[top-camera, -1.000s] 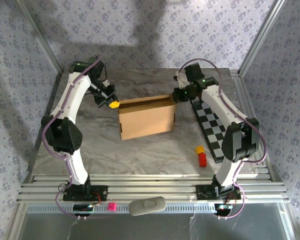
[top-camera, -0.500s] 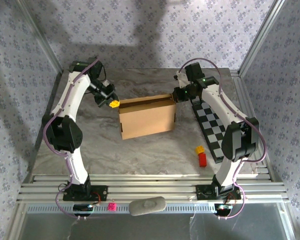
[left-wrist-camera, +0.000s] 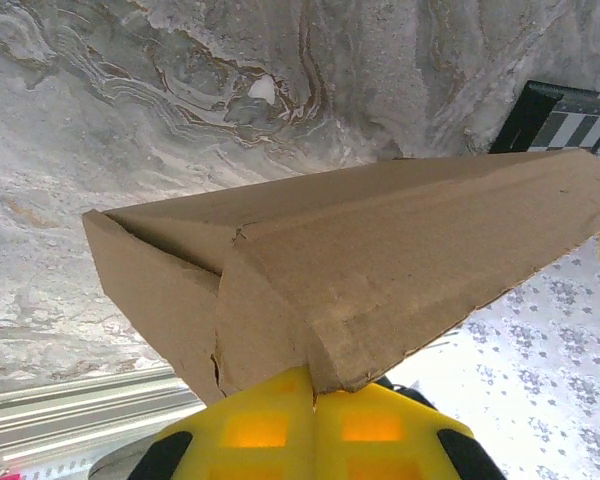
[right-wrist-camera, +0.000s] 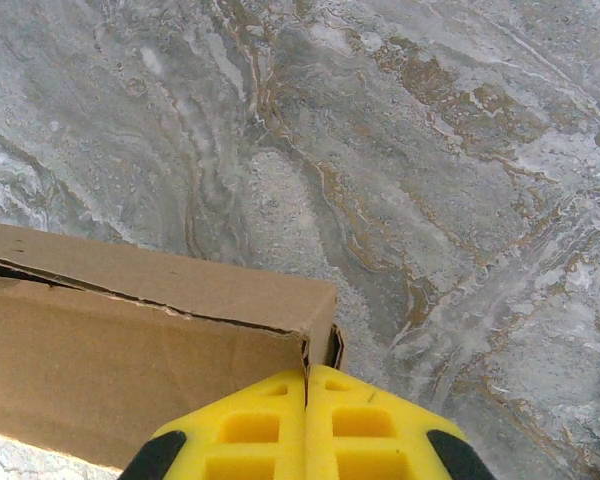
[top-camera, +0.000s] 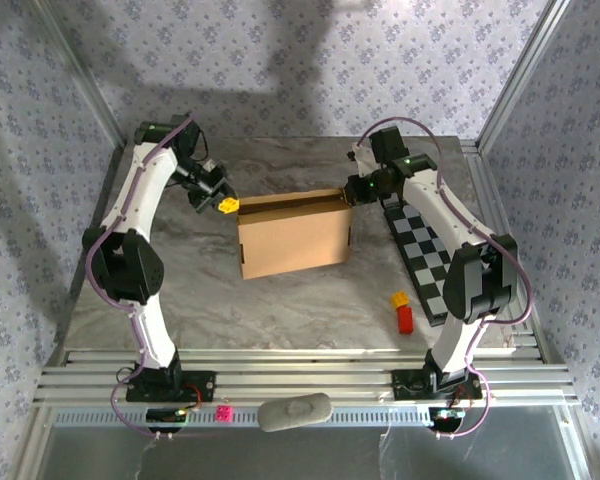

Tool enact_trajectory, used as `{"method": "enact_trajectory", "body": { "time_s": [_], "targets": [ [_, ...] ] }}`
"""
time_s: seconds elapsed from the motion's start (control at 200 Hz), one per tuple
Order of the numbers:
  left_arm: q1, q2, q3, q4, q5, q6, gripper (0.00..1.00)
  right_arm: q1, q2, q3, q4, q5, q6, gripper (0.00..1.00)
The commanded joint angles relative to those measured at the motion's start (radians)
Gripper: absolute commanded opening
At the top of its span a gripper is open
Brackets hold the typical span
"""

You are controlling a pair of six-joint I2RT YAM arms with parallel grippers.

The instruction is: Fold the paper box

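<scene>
Top cam overhead rear, wrist cams close, share paper box

On my left wrist feed, the left gripper sits at the bottom edge with its yellow fingers pressed flat together and no gap between them. Their tips meet the near corner of the paper box, where a folded flap edge looks ragged. I cannot confirm whether any cardboard is pinched. The box is held above the grey marbled table. A corner of the checkered board shows behind the box's far end. An aluminium rail crosses the lower left, and floral wallpaper shows at the lower right.
</scene>
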Motion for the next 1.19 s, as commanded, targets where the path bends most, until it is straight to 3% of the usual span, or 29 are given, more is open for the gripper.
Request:
{"method": "enact_trajectory", "body": {
  "time_s": [0.0,0.28,0.42,0.545,0.745,0.935,1.189],
  "targets": [
    [0.002,0.011,0.02,0.008,0.069,-0.026,0.0,0.015,-0.01,-0.01,-0.006,-0.022,0.003,0.0],
    [0.002,-0.037,-0.121,0.06,0.052,-0.022,0.0,0.021,-0.03,-0.034,0.033,-0.016,0.01,0.0],
    [0.002,-0.039,-0.11,0.07,0.05,-0.031,0.0,0.02,-0.04,-0.047,0.048,-0.011,0.014,0.0],
    [0.002,-0.037,-0.12,0.044,0.031,-0.007,0.08,0.021,-0.04,-0.046,0.051,-0.009,0.013,0.0],
    [0.002,-0.061,-0.126,0.021,-0.04,0.009,0.31,0.023,-0.049,-0.052,0.053,-0.002,0.016,0.0],
    [0.0,-0.09,-0.106,-0.023,-0.109,0.045,0.35,0.021,-0.043,-0.048,0.052,0.0,0.02,0.0],
    [-0.037,-0.119,-0.144,-0.051,-0.304,0.161,0.37,0.021,-0.039,-0.044,0.05,-0.008,0.018,0.0]
  ]
}}
